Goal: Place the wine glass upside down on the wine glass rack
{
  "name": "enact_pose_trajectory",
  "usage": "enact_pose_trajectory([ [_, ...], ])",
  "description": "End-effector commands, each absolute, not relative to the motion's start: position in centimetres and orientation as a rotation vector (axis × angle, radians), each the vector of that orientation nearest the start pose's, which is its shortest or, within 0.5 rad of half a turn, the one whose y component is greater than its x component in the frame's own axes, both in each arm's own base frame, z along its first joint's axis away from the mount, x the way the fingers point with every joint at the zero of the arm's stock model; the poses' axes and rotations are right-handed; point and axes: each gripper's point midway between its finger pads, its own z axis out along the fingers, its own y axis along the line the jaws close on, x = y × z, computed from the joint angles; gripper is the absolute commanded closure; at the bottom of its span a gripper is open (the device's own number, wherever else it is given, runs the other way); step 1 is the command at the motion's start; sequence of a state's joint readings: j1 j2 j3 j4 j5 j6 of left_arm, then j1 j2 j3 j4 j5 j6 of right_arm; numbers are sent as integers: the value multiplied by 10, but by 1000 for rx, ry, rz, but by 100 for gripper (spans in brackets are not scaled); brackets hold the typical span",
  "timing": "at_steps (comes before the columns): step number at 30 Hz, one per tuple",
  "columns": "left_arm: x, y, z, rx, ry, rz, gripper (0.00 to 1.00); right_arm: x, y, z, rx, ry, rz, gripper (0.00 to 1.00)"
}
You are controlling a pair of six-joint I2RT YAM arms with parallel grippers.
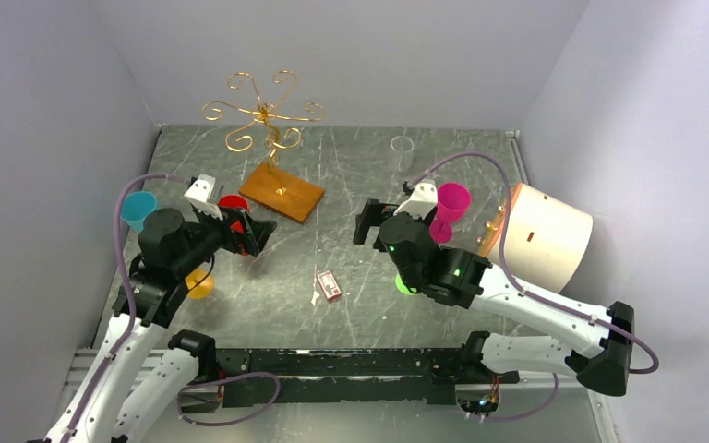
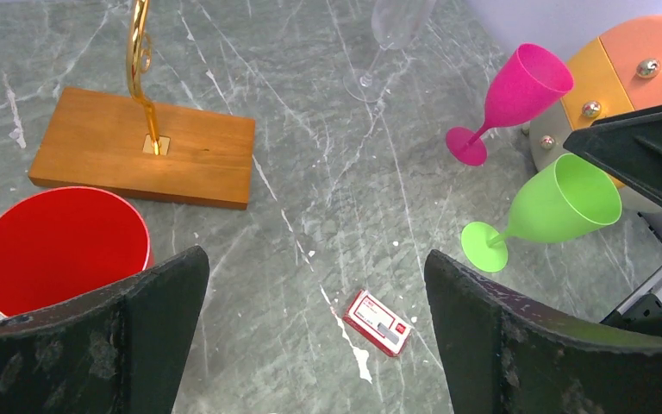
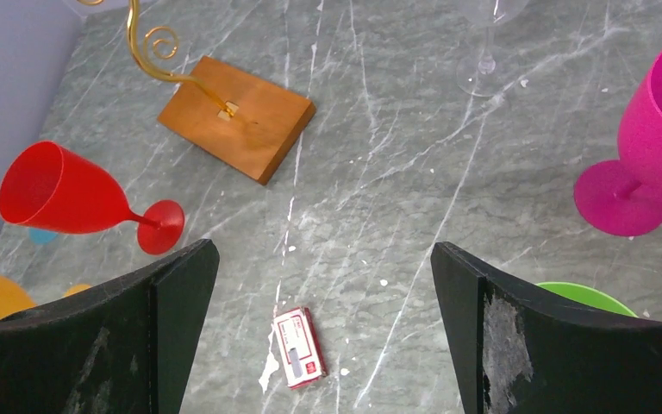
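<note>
Top external view: both arms reach from the near edge over the grey desk [image 1: 351, 175]. The left tool [image 1: 257, 231] has its fingers spread wide and holds nothing; the right tool [image 1: 366, 224] is equally spread and empty. Between the arms lies a small red box [image 1: 330, 285]. An orange glass [image 1: 199, 284] stands by the left arm, and a green glass [image 1: 404, 284] is partly hidden under the right arm. Farther out, a red glass [image 1: 233, 202] stands mouth up just beside the left tool, with a teal glass [image 1: 138, 209] to its left. A pink glass [image 1: 450, 210] stands beside the right tool, near a cream drum [image 1: 545, 235]. The rack [image 1: 282, 189] stands left of centre, just beyond the red glass. A clear glass [image 1: 402, 150] stands well apart to its right.
</note>
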State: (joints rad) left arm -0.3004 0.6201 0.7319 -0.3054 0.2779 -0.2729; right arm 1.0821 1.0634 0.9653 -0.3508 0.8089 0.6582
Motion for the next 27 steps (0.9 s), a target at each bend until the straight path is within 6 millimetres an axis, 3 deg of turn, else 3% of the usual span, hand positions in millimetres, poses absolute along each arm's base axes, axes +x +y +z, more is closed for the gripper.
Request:
enact_pose_trajectory([
  [1, 237, -138, 272, 258, 1768, -662, 1, 248, 226, 271, 140, 1863, 369, 0],
  [9, 237, -138, 271, 255, 1772, -659, 1, 247, 226, 269, 134, 1868, 363, 0],
  [12, 238, -137, 272, 254, 1771, -656, 1, 246, 223, 260, 125, 1895, 330, 0],
  [13, 237, -137, 272, 254, 1771, -655, 1, 247, 223, 267, 137, 1893, 336, 0],
  [18, 238, -135, 272, 245, 1768, -647, 1, 242, 210, 252, 191, 1958, 251, 1],
  [21, 238, -134, 273, 242, 1761, -642, 1, 238, 199, 239, 271, 2007, 183, 12],
  [25, 238, -134, 275, 242, 1757, -640, 1, 231, 173, 220, 397, 2041, 31, 44],
  [27, 238, -134, 274, 242, 1759, -638, 1, 229, 166, 213, 434, 2053, -24, 50],
])
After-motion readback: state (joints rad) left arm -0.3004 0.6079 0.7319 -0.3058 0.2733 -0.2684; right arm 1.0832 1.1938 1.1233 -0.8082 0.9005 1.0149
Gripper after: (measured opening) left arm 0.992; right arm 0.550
